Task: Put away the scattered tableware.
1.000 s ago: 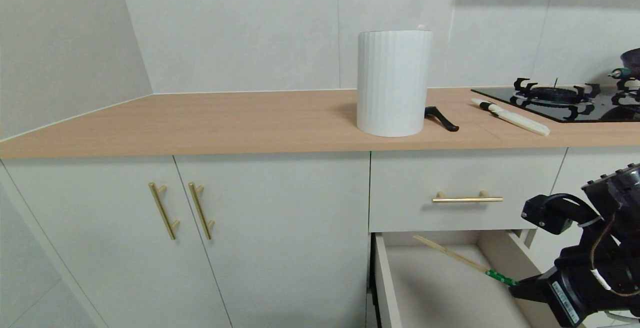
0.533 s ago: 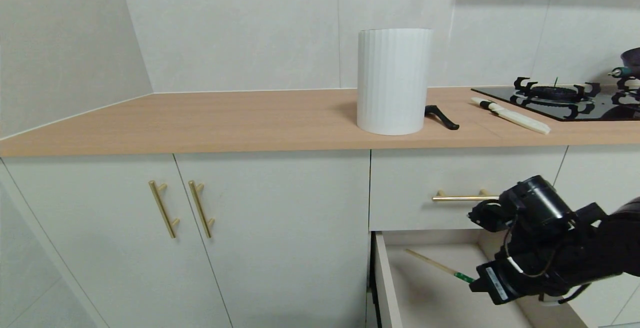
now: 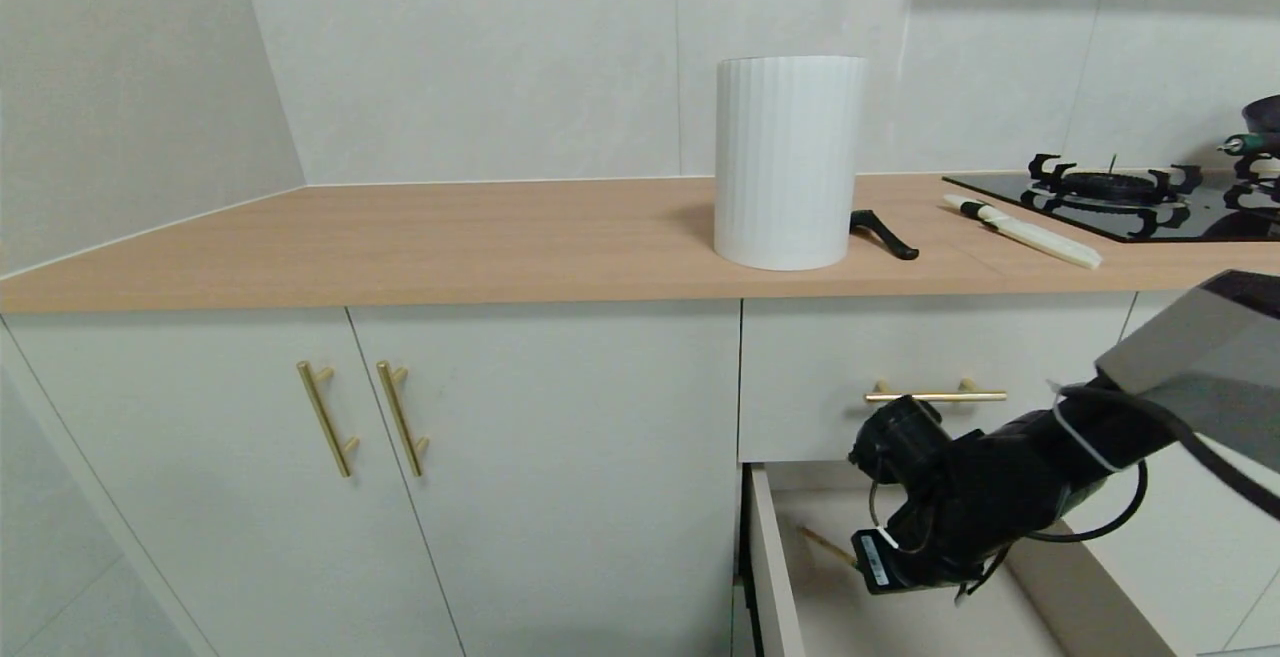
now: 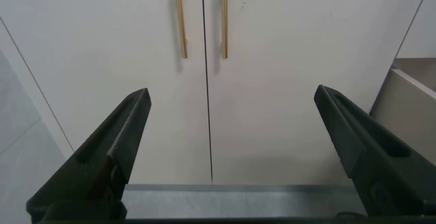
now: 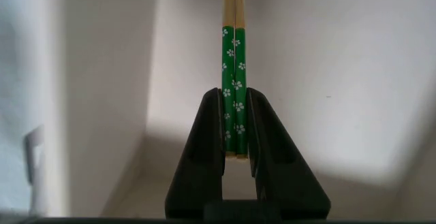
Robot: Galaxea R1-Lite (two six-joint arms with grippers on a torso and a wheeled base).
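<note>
Right pincer (image 5: 235, 125) clamped on a pair of pale wooden chopsticks with green flowered ends (image 5: 235, 54), held inside the open white drawer (image 3: 775, 577) below the wood-topped counter (image 3: 500, 237). Left pincer (image 4: 231, 98) apart. Risk: the tips could jam against the drawer wall, and released at a tilt the sticks could scatter.

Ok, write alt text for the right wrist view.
The right gripper has its jaws shut on a pair of wooden chopsticks with green flowered ends, held over the pale floor of the open drawer.
</note>
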